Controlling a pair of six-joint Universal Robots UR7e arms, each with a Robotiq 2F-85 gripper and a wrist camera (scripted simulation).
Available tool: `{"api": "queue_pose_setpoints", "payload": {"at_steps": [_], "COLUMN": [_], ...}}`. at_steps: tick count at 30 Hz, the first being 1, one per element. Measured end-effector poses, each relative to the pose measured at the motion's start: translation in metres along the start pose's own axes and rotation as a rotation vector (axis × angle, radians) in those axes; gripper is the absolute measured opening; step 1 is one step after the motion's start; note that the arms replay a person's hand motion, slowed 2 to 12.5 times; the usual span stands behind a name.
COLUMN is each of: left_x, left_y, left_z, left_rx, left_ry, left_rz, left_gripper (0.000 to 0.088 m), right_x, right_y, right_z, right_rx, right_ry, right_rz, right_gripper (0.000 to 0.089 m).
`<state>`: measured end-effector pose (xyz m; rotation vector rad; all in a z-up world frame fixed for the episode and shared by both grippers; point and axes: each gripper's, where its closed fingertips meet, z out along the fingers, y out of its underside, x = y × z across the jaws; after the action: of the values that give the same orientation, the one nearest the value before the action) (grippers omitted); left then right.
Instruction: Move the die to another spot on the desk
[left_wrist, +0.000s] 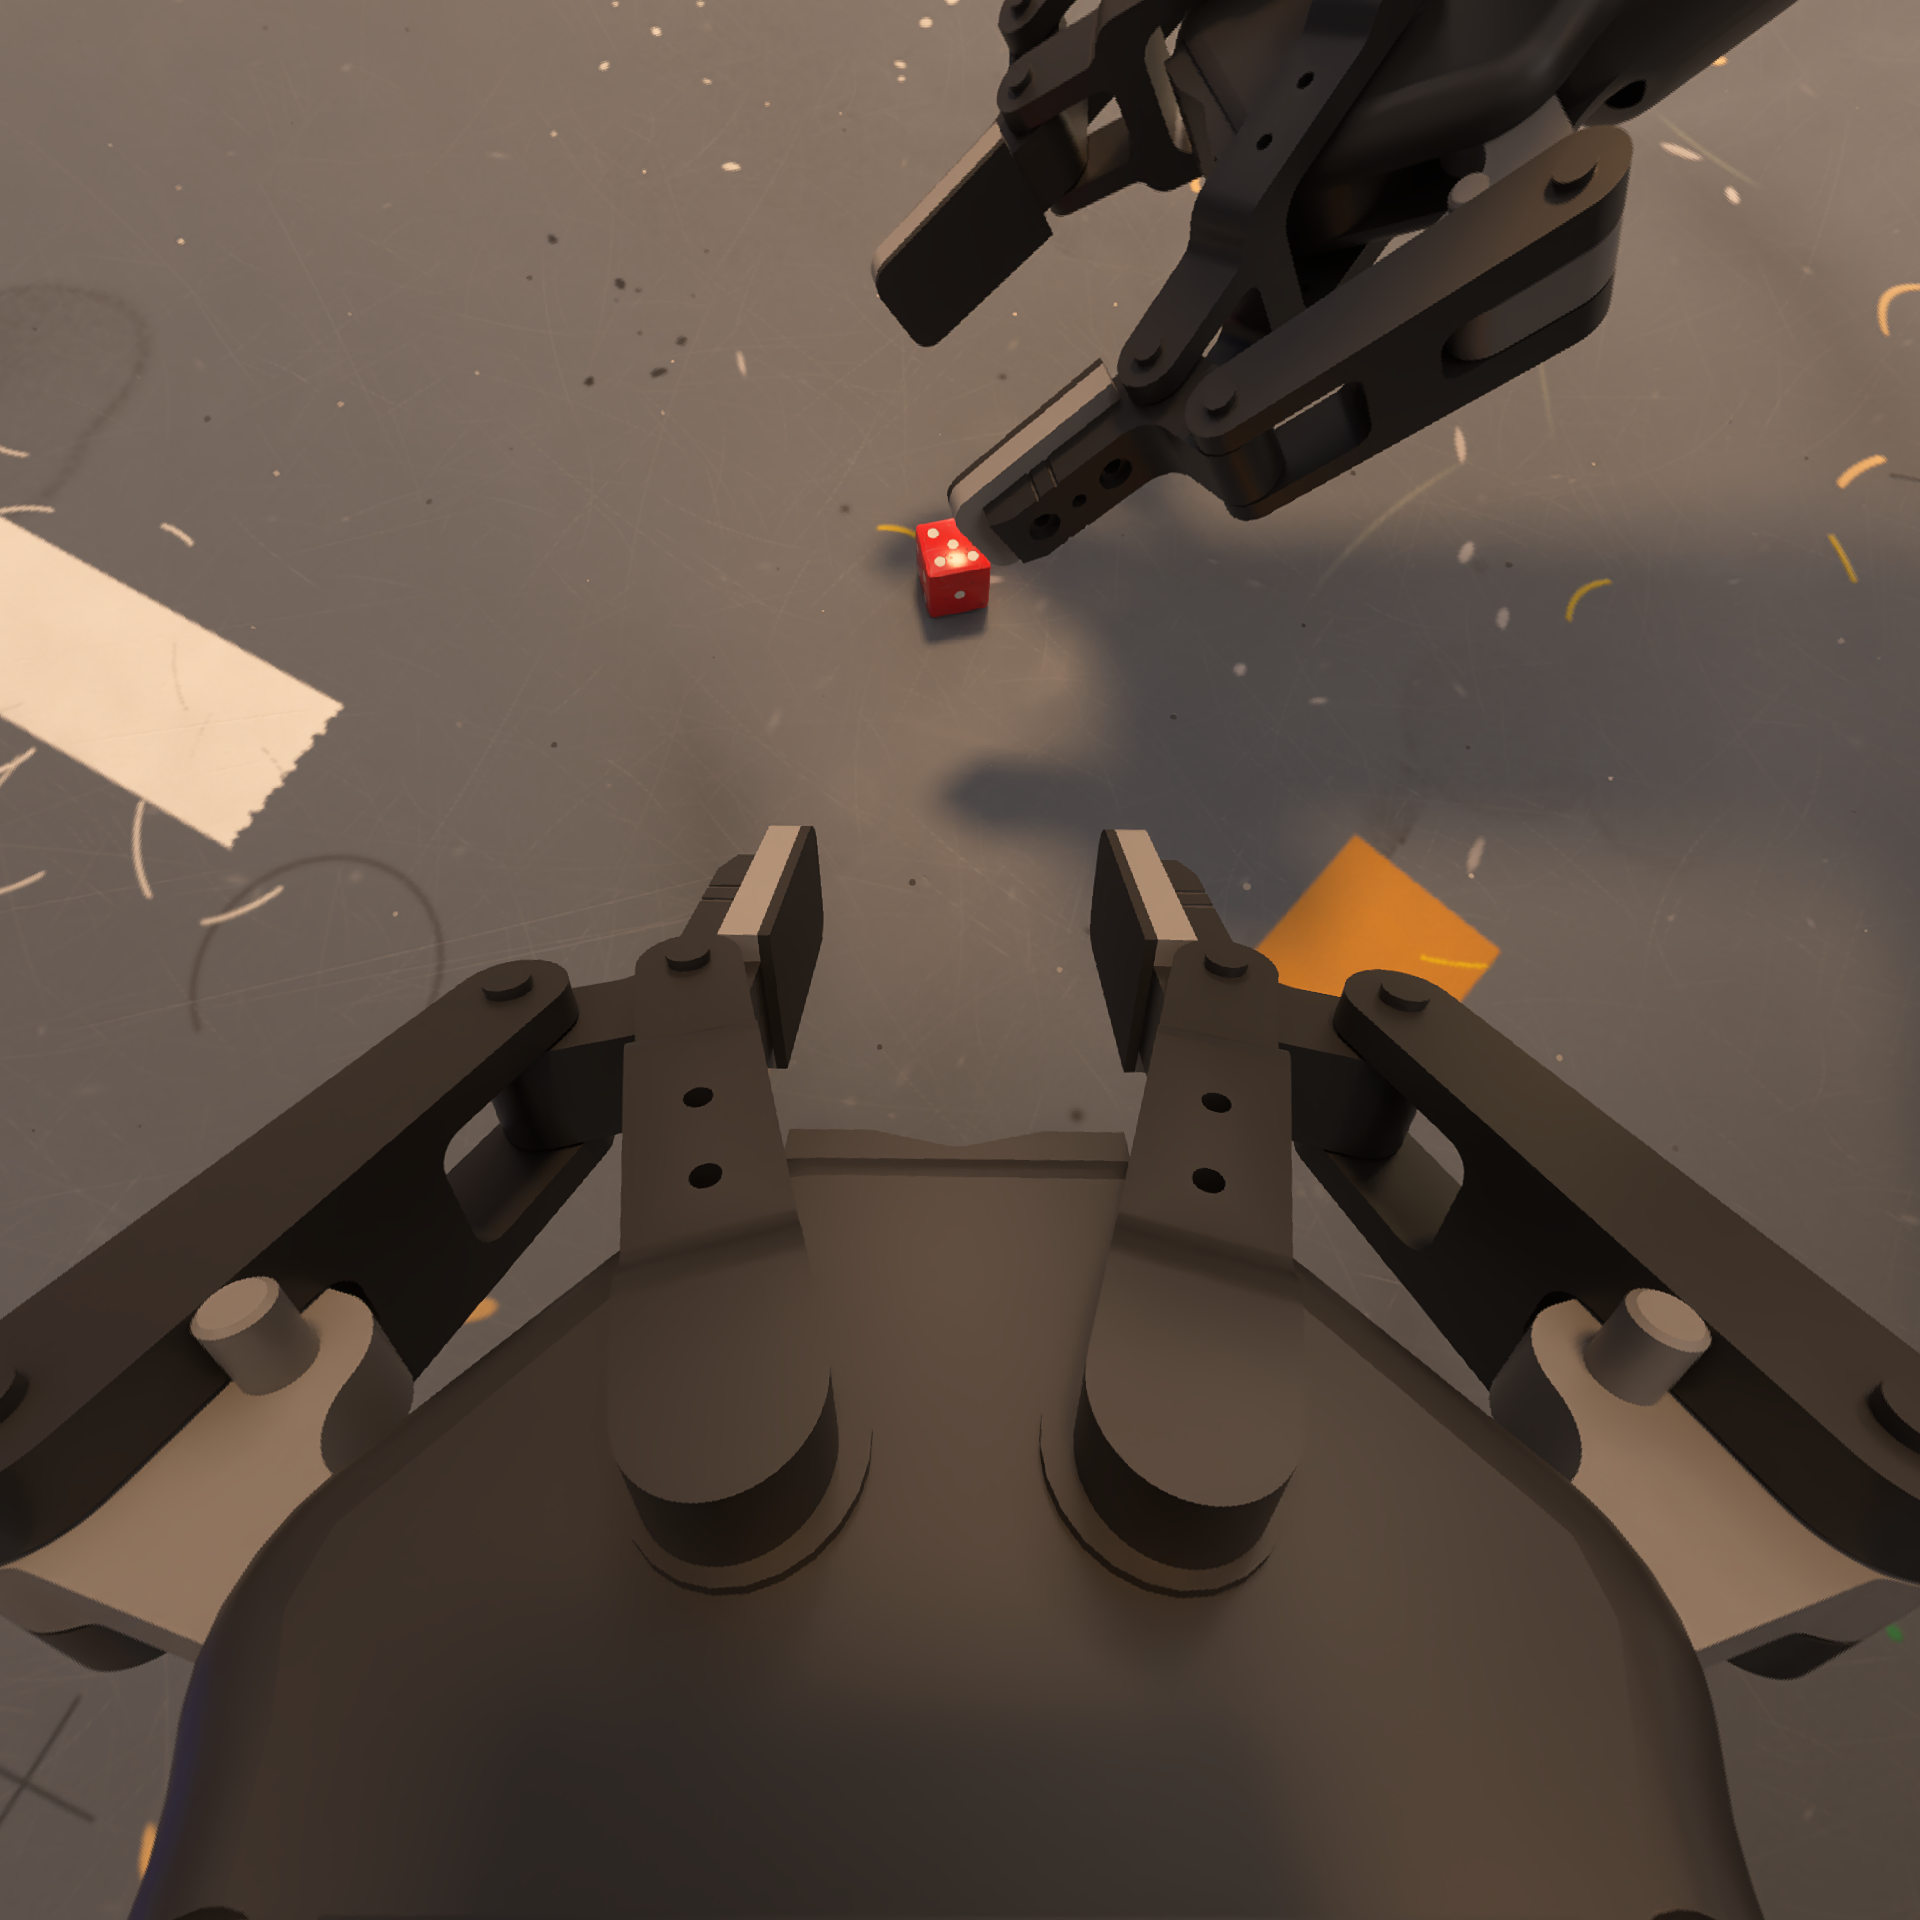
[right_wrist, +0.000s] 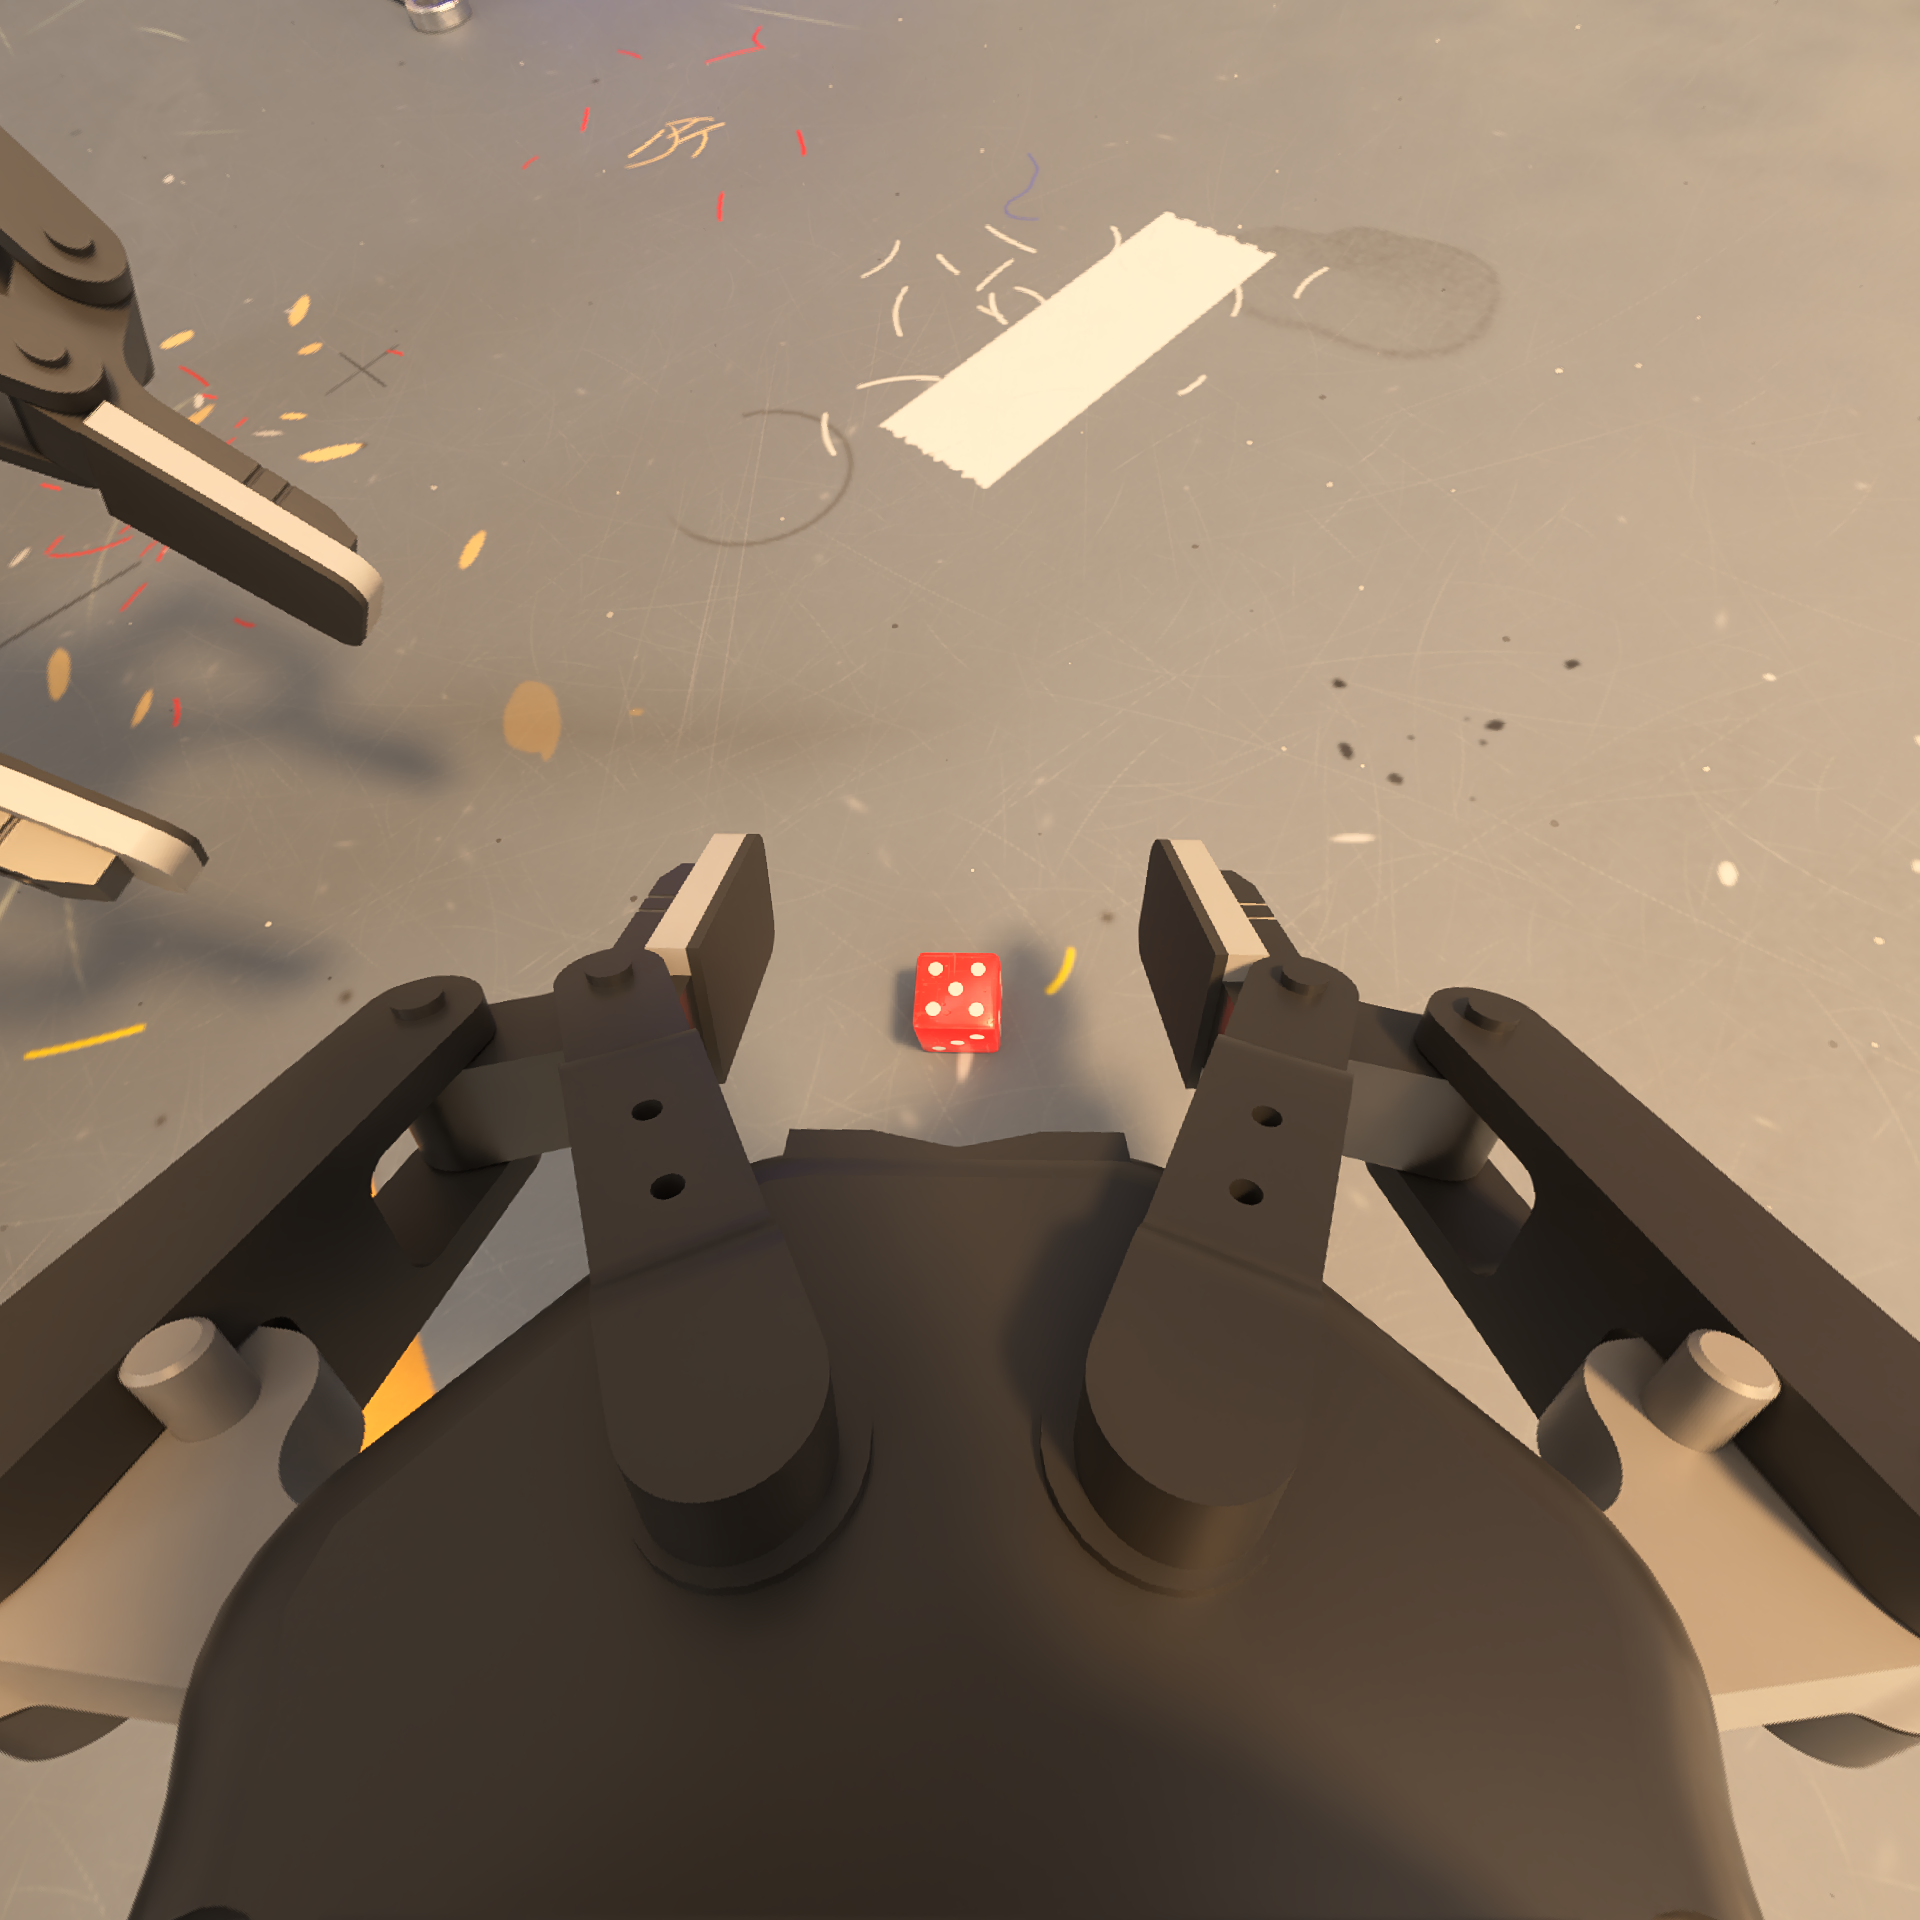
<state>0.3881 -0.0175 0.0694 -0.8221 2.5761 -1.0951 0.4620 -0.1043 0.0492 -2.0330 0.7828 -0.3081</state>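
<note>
A small red die (right_wrist: 957, 1003) with white pips sits on the scratched grey desk (right_wrist: 1455, 582). In the right wrist view it lies between the two fingers of my right gripper (right_wrist: 956, 873), which is open, with a gap on each side. In the left wrist view the die (left_wrist: 953, 566) sits far ahead, and the right gripper (left_wrist: 951, 416) comes down over it from the upper right, one fingertip (left_wrist: 997, 520) close beside it. My left gripper (left_wrist: 956, 862) is open and empty, well short of the die. It also shows at the left edge of the right wrist view (right_wrist: 270, 738).
A strip of white tape (left_wrist: 135, 675) is stuck flat on the desk, also seen in the right wrist view (right_wrist: 1070, 348). A flat orange patch (left_wrist: 1371, 925) lies by the left gripper's right finger. A small metal part (right_wrist: 436, 12) sits at the far edge. Paint flecks and scratches mark the desk.
</note>
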Motion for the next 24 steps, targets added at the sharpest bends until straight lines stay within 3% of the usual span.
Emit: {"api": "queue_pose_setpoints", "payload": {"at_steps": [24], "left_x": [-0.001], "left_y": [0.003], "left_z": [0.002], "left_rx": [0.015], "left_ry": [0.006], "left_rz": [-0.028], "left_gripper": [0.0470], "right_x": [-0.001], "right_y": [0.007], "right_z": [0.011], "right_rx": [-0.021], "right_ry": [0.005], "right_rz": [0.026], "right_gripper": [0.0632]}}
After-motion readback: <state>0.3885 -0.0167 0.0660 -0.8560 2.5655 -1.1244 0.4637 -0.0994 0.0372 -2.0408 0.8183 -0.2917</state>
